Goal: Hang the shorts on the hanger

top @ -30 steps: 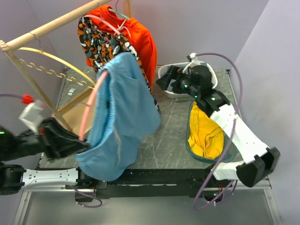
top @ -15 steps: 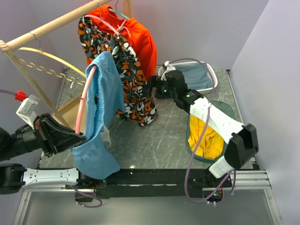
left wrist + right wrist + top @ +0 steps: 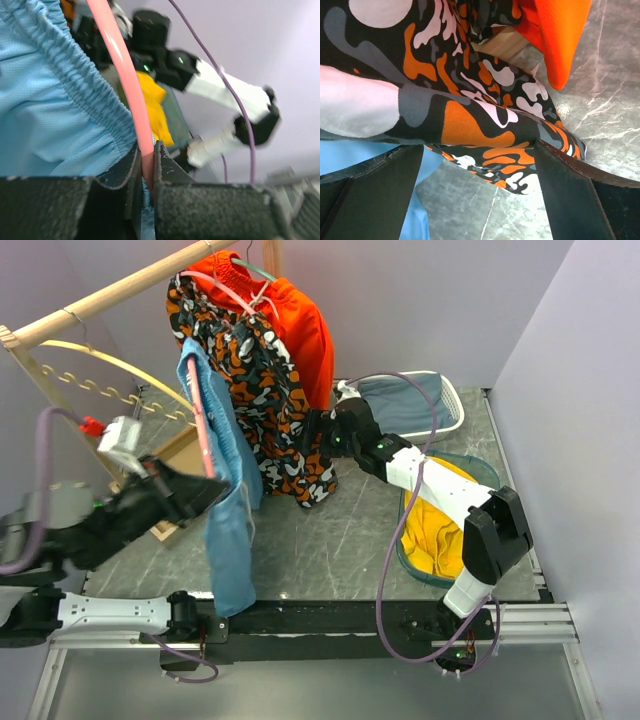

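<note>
Holding the hanger (image 3: 203,435) clamped between the left fingers (image 3: 161,172), at 9 o'clock above the counter (image 3: 340,540). Carrying the shorts (image 3: 230,540) draped over that hanger, hanging down toward 7 o'clock. With the right fingers (image 3: 375,195) spread wide, gripping nothing, close by the camouflage shorts (image 3: 260,410) near 12 o'clock.

Shorts (image 3: 45,115): light-blue cloth, fine weave, matt, puckered at the waistband.
Hanger (image 3: 125,85): pink plastic, smooth, glossy.
Camouflage shorts (image 3: 470,115): printed cloth, smooth, faint sheen.
Orange garment (image 3: 560,35): plain cloth, matt.
Left gripper (image 3: 147,152): black, coarse-grained, matt.
Rack (image 3: 110,295): pale bare wood, matt.
Table (image 3: 615,100): grey stone-look top, veined, slightly shiny.
</note>
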Action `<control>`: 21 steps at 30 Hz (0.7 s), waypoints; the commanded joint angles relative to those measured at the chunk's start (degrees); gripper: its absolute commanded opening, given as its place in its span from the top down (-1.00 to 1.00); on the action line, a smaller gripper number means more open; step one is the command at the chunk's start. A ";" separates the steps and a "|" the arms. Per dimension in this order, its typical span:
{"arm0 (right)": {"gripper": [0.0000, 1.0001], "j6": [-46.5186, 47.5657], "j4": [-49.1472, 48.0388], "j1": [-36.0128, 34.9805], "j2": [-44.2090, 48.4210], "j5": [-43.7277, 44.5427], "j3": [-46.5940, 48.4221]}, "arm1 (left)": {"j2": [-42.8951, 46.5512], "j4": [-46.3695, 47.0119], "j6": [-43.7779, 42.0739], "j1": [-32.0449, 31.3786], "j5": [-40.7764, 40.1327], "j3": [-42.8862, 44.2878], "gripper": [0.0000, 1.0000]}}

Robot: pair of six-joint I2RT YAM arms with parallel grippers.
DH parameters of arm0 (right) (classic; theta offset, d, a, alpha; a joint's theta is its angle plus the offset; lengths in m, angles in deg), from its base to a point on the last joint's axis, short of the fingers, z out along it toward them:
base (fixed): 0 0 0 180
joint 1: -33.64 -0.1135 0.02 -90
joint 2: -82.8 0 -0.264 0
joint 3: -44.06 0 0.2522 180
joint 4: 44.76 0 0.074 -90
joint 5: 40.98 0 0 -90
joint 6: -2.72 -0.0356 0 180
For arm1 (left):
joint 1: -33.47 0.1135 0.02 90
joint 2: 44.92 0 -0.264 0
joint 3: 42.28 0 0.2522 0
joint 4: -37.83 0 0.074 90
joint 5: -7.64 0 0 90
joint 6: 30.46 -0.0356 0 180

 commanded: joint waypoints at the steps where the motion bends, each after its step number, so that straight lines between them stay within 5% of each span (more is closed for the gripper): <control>1: -0.95 -1.30 -3.23 -0.56 0.23 1.61 -1.51 | -5.94 12.63 0.50 -0.19 -15.90 0.15 0.98; 9: -0.95 -2.26 -3.76 -0.91 1.37 1.61 -4.50 | -15.43 19.39 0.85 -0.19 -26.56 2.34 0.98; 17: -0.94 -2.70 -3.85 -1.00 2.78 1.61 -6.61 | -20.45 28.10 -1.35 0.51 -25.94 3.04 0.98; 21: -0.94 -2.70 -3.58 -1.00 3.66 1.61 -7.49 | -23.43 29.69 0.75 6.48 -19.56 4.18 0.98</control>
